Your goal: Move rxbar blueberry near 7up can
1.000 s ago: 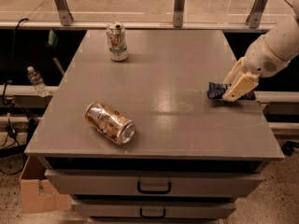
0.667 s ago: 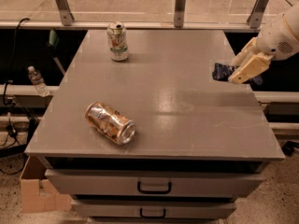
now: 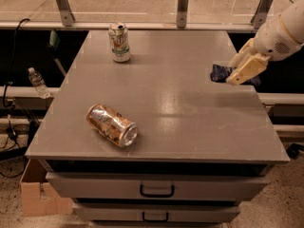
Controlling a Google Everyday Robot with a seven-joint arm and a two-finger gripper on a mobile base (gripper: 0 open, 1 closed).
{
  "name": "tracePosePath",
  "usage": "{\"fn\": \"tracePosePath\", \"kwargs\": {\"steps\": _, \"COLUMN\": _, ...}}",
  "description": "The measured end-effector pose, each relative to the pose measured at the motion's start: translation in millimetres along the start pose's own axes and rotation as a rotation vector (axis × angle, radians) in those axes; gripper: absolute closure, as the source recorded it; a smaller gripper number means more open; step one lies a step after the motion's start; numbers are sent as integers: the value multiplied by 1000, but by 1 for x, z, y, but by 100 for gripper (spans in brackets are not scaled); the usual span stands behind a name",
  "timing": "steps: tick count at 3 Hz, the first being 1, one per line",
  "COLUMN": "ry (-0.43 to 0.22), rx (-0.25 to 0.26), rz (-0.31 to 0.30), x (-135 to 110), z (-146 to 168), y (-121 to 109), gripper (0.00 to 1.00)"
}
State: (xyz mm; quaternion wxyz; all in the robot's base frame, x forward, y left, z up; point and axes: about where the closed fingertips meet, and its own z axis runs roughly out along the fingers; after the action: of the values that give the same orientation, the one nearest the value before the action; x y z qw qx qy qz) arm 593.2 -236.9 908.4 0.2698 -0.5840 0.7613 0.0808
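Note:
The 7up can, white and green with a silver top, stands upright at the far left of the grey table. My gripper is at the table's right edge, shut on the rxbar blueberry, a dark navy wrapper. It holds the bar lifted above the table top. Its tan fingers cover the bar's middle. The bar is far from the can, across the table's width.
A shiny silver can with orange-brown markings lies on its side at the near left. A railing with metal posts runs behind the table. Drawers are below the front edge. A water bottle and a cardboard box are at the left.
My gripper has lifted the rxbar off the table at the right and carried it up and a little toward the far side. The two cans have not moved.

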Motion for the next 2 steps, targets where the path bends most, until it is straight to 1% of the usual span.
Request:
{"fn": "tracePosePath", "kwargs": {"steps": 1, "ry": -31, "rx": 2, "rz": -13, "x": -35, "z": 14, "y": -2, "gripper": 100}}
{"fn": "tracePosePath", "kwargs": {"steps": 2, "ry": -82, "rx": 15, "rz": -13, "x": -86, "z": 29, "y": -1, "gripper": 100}}
